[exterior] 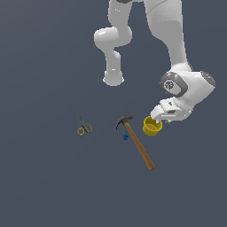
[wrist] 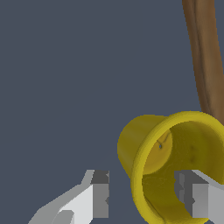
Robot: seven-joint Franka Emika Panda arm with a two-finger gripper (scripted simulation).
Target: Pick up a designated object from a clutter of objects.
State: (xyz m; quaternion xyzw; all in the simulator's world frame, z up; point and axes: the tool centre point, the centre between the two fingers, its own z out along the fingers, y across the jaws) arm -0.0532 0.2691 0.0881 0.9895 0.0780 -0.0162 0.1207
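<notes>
Your gripper (wrist: 146,199) spread wide, one finger inside yellow cup (wrist: 175,162), other outside its wall, hammer (exterior: 135,139) just beside, scissors (exterior: 83,126) well apart.

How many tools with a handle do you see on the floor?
2. The hammer lies in the middle, beside the yellow cup; the scissors lie apart at the exterior view's left. None seems hidden.

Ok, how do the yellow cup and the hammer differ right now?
The yellow cup is short and round; the hammer is long, with a brown wooden handle and dark head. The gripper straddles the cup's rim, one of its fingers inside; the hammer lies untouched beside it. Both are down on the grey floor.
</notes>
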